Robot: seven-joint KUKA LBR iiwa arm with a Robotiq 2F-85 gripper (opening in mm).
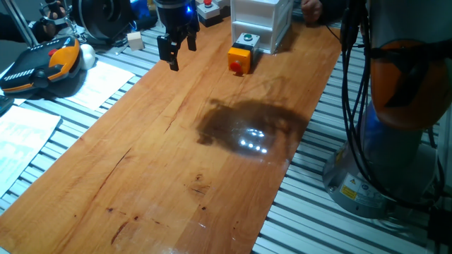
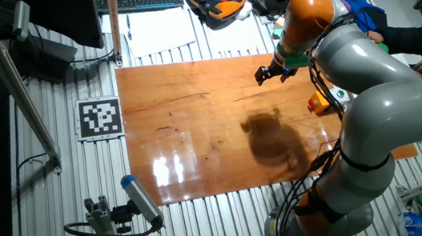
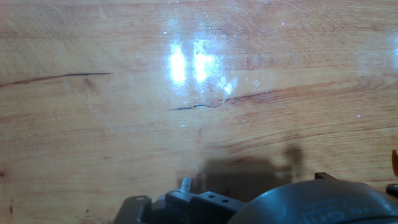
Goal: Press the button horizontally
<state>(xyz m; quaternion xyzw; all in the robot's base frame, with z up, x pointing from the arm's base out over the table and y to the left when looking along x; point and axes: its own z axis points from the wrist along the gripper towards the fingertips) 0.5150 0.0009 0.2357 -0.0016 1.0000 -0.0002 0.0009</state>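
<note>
The claw (image 1: 176,46) hangs above the wooden desk (image 1: 176,162) with a clear gap between its two fingers and nothing held in them. The button (image 1: 234,65), a small red disc on the side face of a yellow-orange box (image 1: 240,55), sits on the desk well off to one side of the claw in the one fixed view, just beside a grey-housed green button (image 1: 247,38) and a white drawer unit (image 1: 260,21). Because the red face points sideways along the desk towards the viewer rather than up, the claw would likely need to drop to the button's height and travel level into that face.
</note>
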